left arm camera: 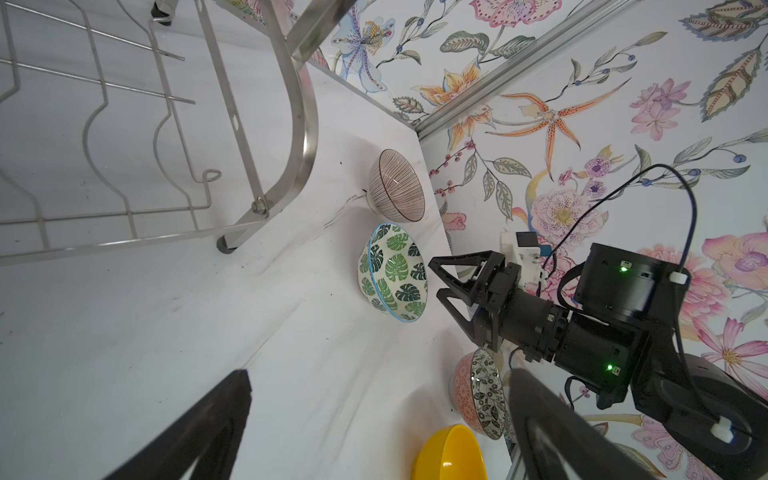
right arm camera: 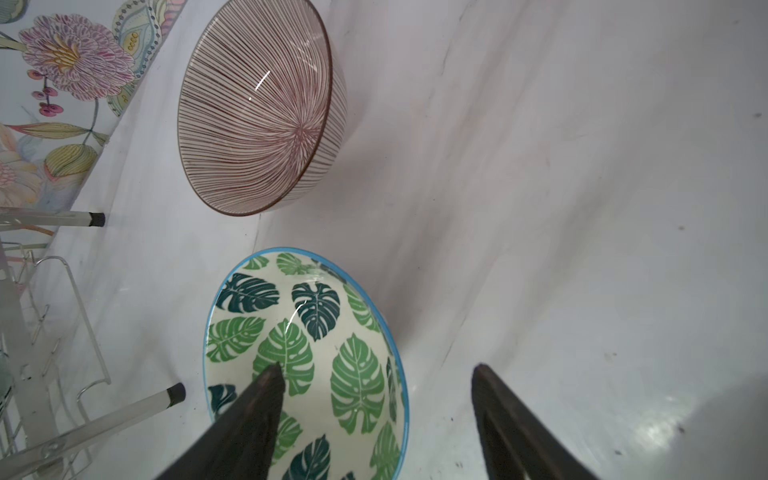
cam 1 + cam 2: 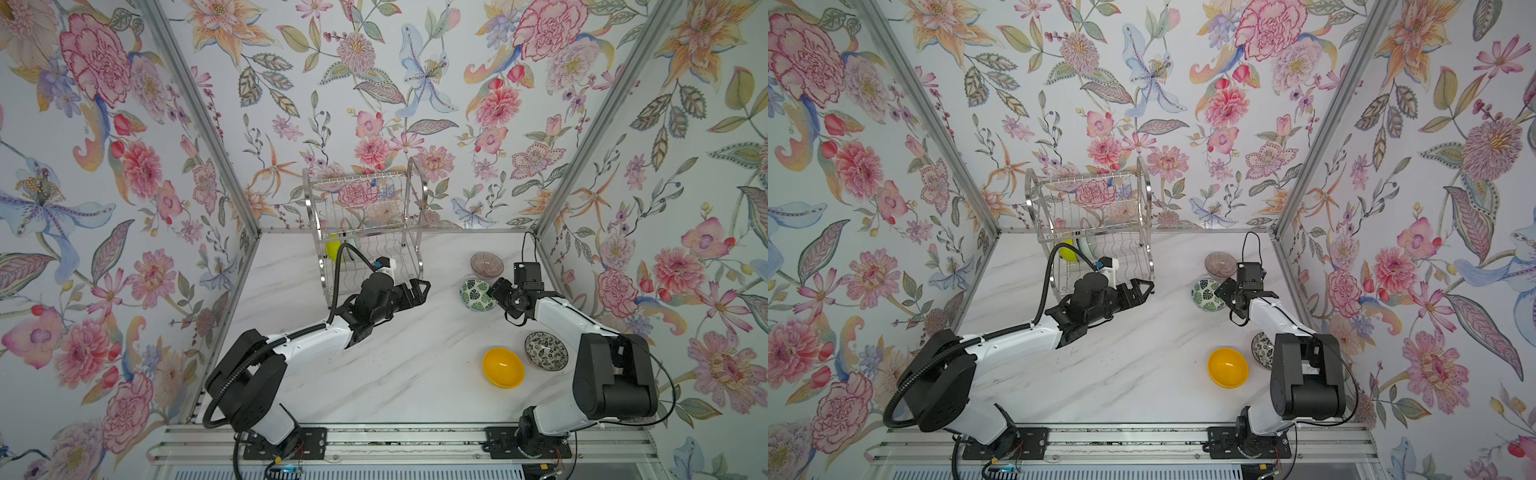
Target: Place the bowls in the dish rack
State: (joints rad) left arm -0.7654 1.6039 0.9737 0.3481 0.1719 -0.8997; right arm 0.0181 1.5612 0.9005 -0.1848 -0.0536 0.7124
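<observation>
Where the white, grey-veined tabletop (image 3: 374,374) nears its front edge, a smooth yellow bowl (image 3: 503,368) sits upright. A glossy bowl lined with black-and-white flowers (image 3: 545,351) is just beside it toward the right edge; the left wrist view shows a fine orange-pink pattern on its outside. Farther back along the right edge stands a glazed white bowl printed with green leaves (image 2: 332,353) and rimmed in blue. The right jaws are spread just above its rim, not pinching it. Behind it, toward the far right corner, rests a round bowl with thin dark radiating lines (image 3: 481,264). The left jaws stand wide apart, holding nothing, near a front foot of the shiny wire dish rack (image 1: 305,124) at the far edge. In the rack's lower tier stand a lime bowl (image 3: 333,248) and a pale glassy one (image 3: 1088,248).
</observation>
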